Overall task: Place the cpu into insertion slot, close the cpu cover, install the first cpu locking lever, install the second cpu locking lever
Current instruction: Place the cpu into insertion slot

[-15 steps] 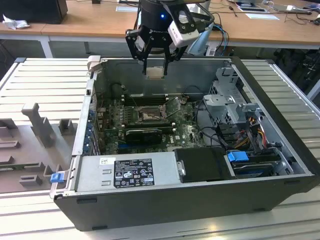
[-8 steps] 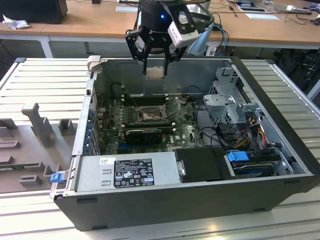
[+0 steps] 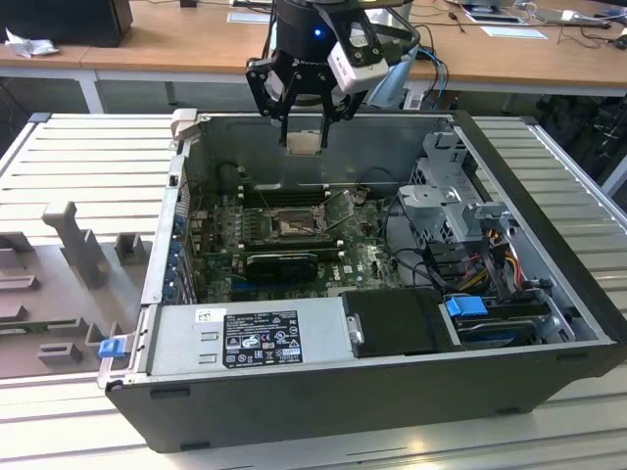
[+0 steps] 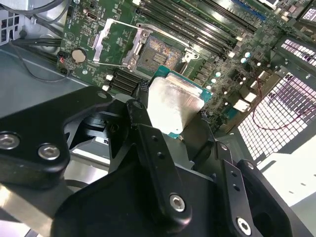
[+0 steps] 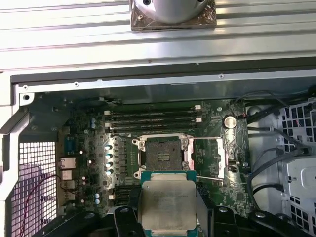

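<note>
**Colleague:** How did the layout look from your station?

**Me:** The ribbed table [image 3: 88, 147] carried the open computer case [image 3: 294, 392], lying on its side with the motherboard [image 5: 89, 148] facing up. The insertion slot [image 5: 161, 153] was bare. The cpu cover [image 5: 220, 157] was swung open just beside it. My gripper [image 3: 306, 147] hung above the case, well clear of the board, and was clamped on the cpu [image 5: 168, 205] by two opposite edges.

**Colleague:** What worried you?

**Me:** Alignment, mainly. In the first wrist view the chip sat near the slot but not over it. I judged that if I brought it down turned or skewed, a corner would land on the contact field and bend it. The hold was also on thin edges only, so a small slip could have tilted the chip between the fingers [image 5: 129, 219]. Lastly, the raised cover stood so close to the slot that a finger brushing it could have knocked it shut over the empty slot.
</note>
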Tool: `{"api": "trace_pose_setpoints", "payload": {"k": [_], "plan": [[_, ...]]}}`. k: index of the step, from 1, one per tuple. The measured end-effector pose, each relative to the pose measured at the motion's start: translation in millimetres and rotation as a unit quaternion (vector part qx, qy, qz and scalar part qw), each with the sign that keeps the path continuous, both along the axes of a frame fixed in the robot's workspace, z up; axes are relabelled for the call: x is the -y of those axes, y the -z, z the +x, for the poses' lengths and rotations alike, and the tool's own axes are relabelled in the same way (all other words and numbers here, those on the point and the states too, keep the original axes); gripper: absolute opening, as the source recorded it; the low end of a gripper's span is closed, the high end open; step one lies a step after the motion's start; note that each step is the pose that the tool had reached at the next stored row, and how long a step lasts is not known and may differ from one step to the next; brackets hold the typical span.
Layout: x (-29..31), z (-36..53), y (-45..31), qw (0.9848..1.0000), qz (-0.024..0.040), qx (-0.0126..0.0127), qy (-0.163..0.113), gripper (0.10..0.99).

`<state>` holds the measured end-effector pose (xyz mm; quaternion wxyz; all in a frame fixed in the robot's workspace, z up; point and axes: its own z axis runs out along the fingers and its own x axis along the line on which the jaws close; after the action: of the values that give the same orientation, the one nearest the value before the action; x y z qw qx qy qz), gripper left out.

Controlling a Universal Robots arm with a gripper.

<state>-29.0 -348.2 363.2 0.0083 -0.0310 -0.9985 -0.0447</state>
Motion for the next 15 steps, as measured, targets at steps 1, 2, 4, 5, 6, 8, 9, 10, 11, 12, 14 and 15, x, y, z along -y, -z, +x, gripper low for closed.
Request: {"api": "trace_pose_setpoints", "payload": {"k": [1,2,4,5,6,8,9,10,11,12,14,15], "plan": [[0.0,0.0,0.0,1.0000,0.0000,0.0000,0.001,0.529],[0.0,0.0,0.0,1.0000,0.0000,0.0000,0.001,0.529],[0.0,0.0,0.0,1.0000,0.0000,0.0000,0.002,0.529],[0.0,0.0,0.0,1.0000,0.0000,0.0000,0.003,0.529],[0.0,0.0,0.0,1.0000,0.0000,0.0000,0.004,0.529],[0.0,0.0,0.1,1.0000,0.0000,0.0000,0.005,0.529],[0.0,0.0,0.1,1.0000,0.0000,0.0000,0.006,0.529],[0.0,0.0,0.1,1.0000,0.0000,0.0000,0.007,0.529],[0.0,0.0,0.1,1.0000,0.0000,0.0000,0.008,0.529],[0.0,0.0,0.1,1.0000,0.0000,0.0000,0.009,0.529],[0.0,0.0,0.2,0.9999,0.0000,0.0000,0.011,0.529],[0.0,0.0,0.2,0.9999,0.0000,0.0000,0.013,0.529]]}}
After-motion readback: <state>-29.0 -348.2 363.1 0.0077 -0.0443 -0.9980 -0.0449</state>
